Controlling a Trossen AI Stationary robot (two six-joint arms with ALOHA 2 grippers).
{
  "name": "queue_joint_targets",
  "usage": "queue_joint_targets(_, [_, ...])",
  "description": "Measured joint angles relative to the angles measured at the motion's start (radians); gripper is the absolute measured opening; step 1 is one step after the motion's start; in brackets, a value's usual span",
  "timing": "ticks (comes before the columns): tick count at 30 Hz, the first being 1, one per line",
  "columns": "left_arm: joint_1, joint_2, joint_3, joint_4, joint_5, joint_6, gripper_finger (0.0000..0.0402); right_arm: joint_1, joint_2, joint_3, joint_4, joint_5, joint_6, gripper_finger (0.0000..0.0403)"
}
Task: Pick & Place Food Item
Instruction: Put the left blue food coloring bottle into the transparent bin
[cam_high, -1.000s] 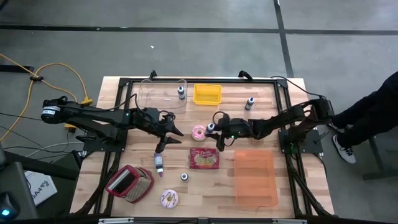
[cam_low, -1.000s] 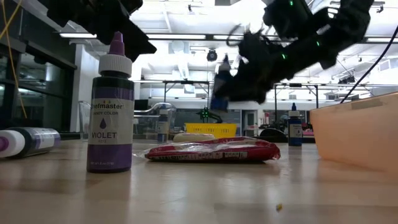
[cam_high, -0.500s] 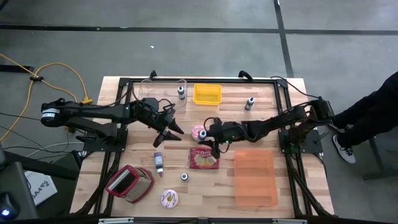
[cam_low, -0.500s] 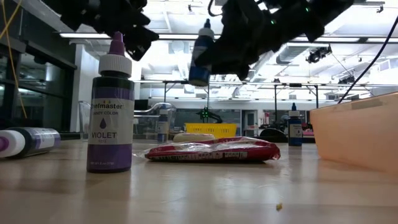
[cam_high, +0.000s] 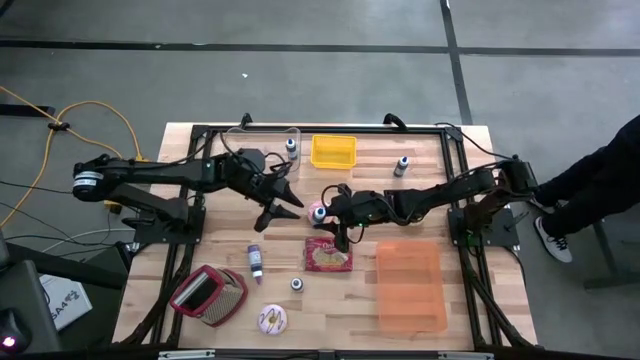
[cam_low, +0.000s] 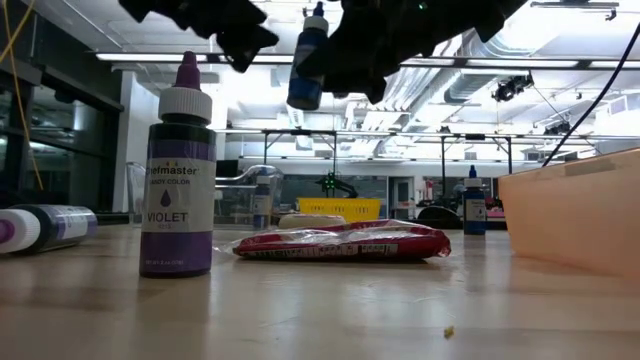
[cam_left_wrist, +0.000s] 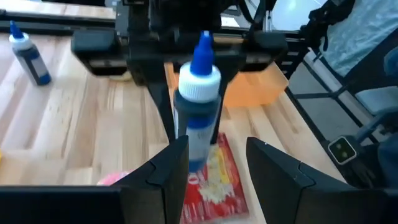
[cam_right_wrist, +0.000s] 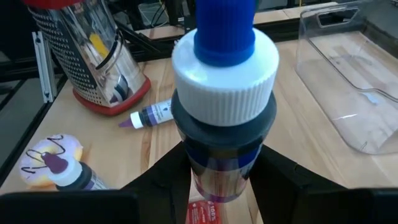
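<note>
Above the wooden table (cam_high: 190, 150), right gripper (cam_high: 337, 207) around blue bottle (cam_left_wrist: 199, 106).

A blue-capped dark blue bottle (cam_low: 306, 70) hangs upright above the red snack packet (cam_low: 340, 241).

On the label of the purple bottle (cam_low: 178, 175) standing upright on the table, "Chefmaster" is printed at the top, with a smaller line beneath that appears to read "Candy Color", and "VIOLET" lower down. Most of the lettering on the red snack packet (cam_low: 342, 241) cannot be made out.
</note>
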Motion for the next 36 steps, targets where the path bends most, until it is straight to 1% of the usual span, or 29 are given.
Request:
queue_joint_targets(5, [0.000, 0.053, 0.058, -0.029, 0.000, 0.017, 0.0156, 0.000, 0.000, 0.000, 0.001, 0.000, 0.005, 0.0132])
queue_joint_targets(10, [-0.008, 0.097, 0.086, -0.028, -0.010, 0.038, 0.0156, 0.000, 0.000, 0.000, 0.001, 0.000, 0.006, 0.0132])
queue_joint_targets(15, [-0.024, 0.098, 0.090, 0.003, -0.062, 0.058, 0.0156, 0.000, 0.000, 0.000, 0.000, 0.000, 0.006, 0.0132])
queue_joint_targets(25, [-0.051, 0.128, 0.093, 0.096, -0.060, 0.075, 0.0156, 0.000, 0.000, 0.000, 0.007, 0.000, 0.000, 0.0132])
queue_joint_targets(36, [-0.047, 0.171, 0.091, 0.124, -0.060, 0.072, 0.0156, 0.000, 0.000, 0.000, 0.010, 0.001, 0.000, 0.0132])
